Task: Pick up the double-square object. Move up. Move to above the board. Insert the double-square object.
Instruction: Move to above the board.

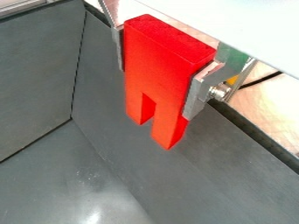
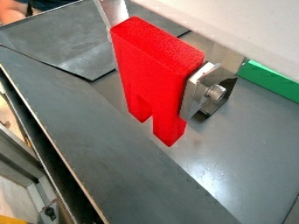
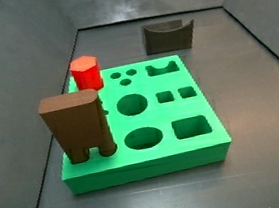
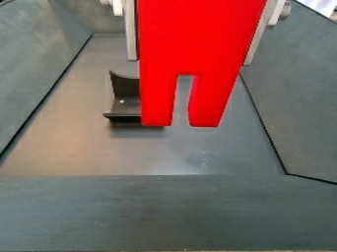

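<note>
In both wrist views I have the gripper [image 1: 163, 74] clamped on the red block [image 1: 162, 79], its silver fingers [image 1: 208, 87] pressed against the block's two sides. The block hangs clear of the dark grey floor [image 1: 105, 184], its two short legs pointing down. In a wrist view the gripper [image 2: 158, 74] holds the red block [image 2: 152, 74], and an edge of the green board [image 2: 271, 79] shows at about 3 o'clock of the block.

In a side view the green board [image 3: 120, 170] lies flat on the grey floor [image 3: 273, 153] inside sloped grey walls. A brown block [image 3: 79, 127] stands on its 9 o'clock edge, a red peg [image 3: 85, 73] at 11 o'clock, and a dark curved block [image 3: 168, 35] beyond at 1 o'clock.

In a side view the gripper [image 4: 195, 30] carries the red block [image 4: 195, 54] above the floor [image 4: 158, 207]; the fixture [image 4: 121, 96] stands at the block's 9 o'clock.
</note>
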